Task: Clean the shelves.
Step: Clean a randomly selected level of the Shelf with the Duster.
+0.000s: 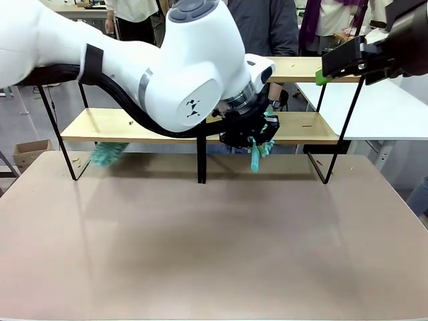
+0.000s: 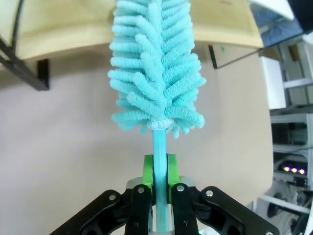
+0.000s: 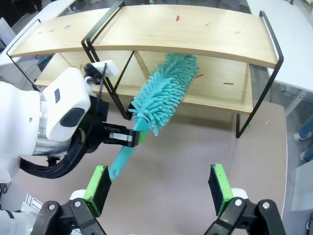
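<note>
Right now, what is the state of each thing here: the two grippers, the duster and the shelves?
Left gripper: shut on the duster.
Right gripper: open, empty.
Duster: held by its handle, head towards the lower board's front edge.
Shelves: upright on the table, small coloured bits on both boards.

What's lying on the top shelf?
Tiny bits lie scattered on the top board: red, yellow and blue ones. The lower board is partly hidden beneath it, and the fluffy duster covers some more, so bits there may go unseen.
</note>
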`<state>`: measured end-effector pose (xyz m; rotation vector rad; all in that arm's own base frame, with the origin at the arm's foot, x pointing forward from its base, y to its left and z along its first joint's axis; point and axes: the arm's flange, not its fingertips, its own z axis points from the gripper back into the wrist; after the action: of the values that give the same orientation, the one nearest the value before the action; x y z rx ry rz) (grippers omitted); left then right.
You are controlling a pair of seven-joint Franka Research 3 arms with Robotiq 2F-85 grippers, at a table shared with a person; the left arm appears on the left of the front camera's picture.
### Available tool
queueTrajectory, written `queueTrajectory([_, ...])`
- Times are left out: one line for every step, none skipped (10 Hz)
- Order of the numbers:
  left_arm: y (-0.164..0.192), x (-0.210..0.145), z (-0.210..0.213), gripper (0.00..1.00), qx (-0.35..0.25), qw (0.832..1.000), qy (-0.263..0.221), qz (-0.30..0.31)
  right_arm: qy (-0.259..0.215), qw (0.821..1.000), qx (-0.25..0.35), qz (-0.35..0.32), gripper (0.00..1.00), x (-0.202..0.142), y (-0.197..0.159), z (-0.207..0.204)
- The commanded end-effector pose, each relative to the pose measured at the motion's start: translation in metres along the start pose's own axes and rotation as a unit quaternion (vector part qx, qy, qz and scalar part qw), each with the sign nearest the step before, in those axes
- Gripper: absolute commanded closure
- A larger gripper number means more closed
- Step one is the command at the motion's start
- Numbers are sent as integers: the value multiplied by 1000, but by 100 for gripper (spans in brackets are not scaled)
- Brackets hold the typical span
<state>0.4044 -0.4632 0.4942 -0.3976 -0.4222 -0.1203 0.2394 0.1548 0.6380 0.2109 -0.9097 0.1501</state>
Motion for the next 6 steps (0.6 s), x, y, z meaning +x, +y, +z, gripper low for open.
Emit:
queueTrajectory([-8,15,-6,88,-3,999,30,-24,1,1000,1,-2,0,0,0,0])
queueTrajectory([-11,17,-8,88,-8,999,32,-32,1,1000,1,-2,0,0,0,0])
queueTrajectory([-13,18,-7,88,-24,998,40,-38,1,1000,1,-2,0,0,0,0])
queueTrajectory([-14,18,-7,88,-31,998,38,-46,1,1000,1,-2,0,0,0,0])
queueTrajectory([-15,18,-8,88,-46,995,57,-73,1,1000,1,-2,0,0,0,0])
queueTrajectory([-15,19,-9,88,-57,990,80,-104,1,1000,1,-2,0,0,0,0])
